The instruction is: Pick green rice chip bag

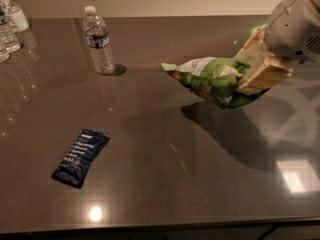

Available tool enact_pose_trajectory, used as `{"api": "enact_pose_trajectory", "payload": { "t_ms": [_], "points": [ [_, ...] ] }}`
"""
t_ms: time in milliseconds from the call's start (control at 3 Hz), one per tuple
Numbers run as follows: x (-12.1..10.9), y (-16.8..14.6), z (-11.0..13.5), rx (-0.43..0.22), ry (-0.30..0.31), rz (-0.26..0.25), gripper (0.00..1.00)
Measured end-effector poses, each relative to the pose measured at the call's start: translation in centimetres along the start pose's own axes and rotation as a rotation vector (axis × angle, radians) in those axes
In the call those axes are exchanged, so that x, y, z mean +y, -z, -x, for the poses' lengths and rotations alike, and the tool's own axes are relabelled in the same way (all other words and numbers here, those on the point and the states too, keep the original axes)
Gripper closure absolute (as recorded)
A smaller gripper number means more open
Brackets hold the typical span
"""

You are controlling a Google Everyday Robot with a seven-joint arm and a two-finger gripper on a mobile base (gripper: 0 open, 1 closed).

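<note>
The green rice chip bag point(212, 80) is a crinkly light-green bag with white panels. It hangs in the air above the dark table point(165, 174), at the right, with its shadow on the surface below it. My gripper point(255, 69) is at the bag's right end and is shut on it, its tan fingers point(262, 76) clamped over the bag's edge. The grey arm comes in from the upper right corner.
A flat dark blue bar wrapper point(80, 156) lies at the front left. A clear water bottle point(98, 40) stands at the back left. More bottles point(9, 26) stand at the far left edge. The table's front edge runs along the bottom.
</note>
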State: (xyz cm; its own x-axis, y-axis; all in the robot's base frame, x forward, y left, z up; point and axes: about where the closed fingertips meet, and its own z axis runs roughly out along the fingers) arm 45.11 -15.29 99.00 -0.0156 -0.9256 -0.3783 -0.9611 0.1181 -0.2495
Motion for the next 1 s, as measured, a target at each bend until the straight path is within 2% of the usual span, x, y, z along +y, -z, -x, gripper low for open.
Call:
{"api": "enact_pose_trajectory", "payload": {
  "t_ms": [667, 1000],
  "points": [
    [-1.9, 5.5, 0.8, -0.081, 0.092, -0.056, 1.0],
    [-1.9, 5.4, 0.9, -0.081, 0.092, -0.057, 1.0]
  ]
}}
